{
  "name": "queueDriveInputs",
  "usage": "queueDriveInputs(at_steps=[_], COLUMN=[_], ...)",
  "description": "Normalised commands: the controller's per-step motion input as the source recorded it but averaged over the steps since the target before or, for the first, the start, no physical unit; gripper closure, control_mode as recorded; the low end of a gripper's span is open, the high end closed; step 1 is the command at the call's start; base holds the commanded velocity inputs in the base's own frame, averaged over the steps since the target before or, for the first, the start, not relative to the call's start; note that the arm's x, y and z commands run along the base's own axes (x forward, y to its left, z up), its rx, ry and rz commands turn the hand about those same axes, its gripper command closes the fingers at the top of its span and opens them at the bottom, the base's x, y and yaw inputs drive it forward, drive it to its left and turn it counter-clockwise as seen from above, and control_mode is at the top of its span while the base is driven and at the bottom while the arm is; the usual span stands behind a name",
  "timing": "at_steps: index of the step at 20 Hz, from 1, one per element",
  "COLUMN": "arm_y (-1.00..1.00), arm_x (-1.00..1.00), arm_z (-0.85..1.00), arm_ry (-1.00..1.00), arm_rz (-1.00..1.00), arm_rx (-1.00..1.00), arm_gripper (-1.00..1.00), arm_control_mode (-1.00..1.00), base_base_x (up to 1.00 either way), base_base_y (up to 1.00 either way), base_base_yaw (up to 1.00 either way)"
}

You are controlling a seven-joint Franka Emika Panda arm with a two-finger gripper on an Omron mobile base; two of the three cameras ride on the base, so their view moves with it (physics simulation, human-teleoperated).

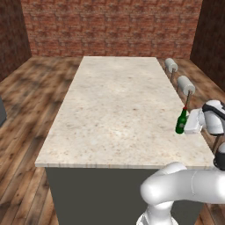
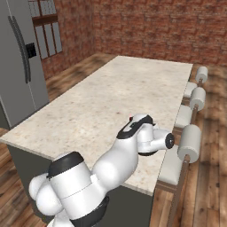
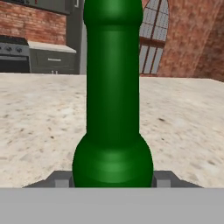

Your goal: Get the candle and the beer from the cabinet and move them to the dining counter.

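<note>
The beer [image 1: 181,122], a dark green bottle with a red cap, stands just inside the right edge of the dining counter [image 1: 114,105]. My gripper [image 1: 184,126] comes at it from the right and is shut on its lower body. In the hand view the beer [image 3: 113,109] stands close up, with a grey fingertip pressed against each side of its body at my gripper [image 3: 113,180]. From the right base view just the red cap [image 2: 130,118] peeks out behind my wrist, above the dining counter [image 2: 111,97]. The candle is out of view.
Stools with white rolled backs [image 1: 186,84] [image 2: 189,144] line the counter's right side, close to my hand. A grey refrigerator [image 2: 22,66] stands at the far left. A black stove [image 3: 13,54] shows beyond the counter. Wooden floor surrounds the island.
</note>
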Motion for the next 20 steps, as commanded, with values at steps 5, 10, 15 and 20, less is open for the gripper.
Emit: queueDriveInputs(at_steps=[5, 10, 15, 20], arm_y=[0.0, 0.0, 0.0, 0.0], arm_x=[0.11, 0.12, 0.13, 0.11], arm_z=[-0.15, -0.18, -0.17, -0.17], arm_ry=[0.0, 0.01, 0.0, 0.0], arm_rz=[0.08, 0.07, 0.07, 0.05], arm_rx=[0.0, 0.0, 0.0, 0.0], arm_gripper=[1.0, 1.0, 1.0, 1.0], arm_control_mode=[-1.0, -1.0, -1.0, -1.0], base_base_x=[0.0, 0.0, 0.0, 0.0], base_base_y=[0.0, 0.0, 0.0, 0.0], base_base_yaw=[0.0, 0.0, 0.0, 0.0])
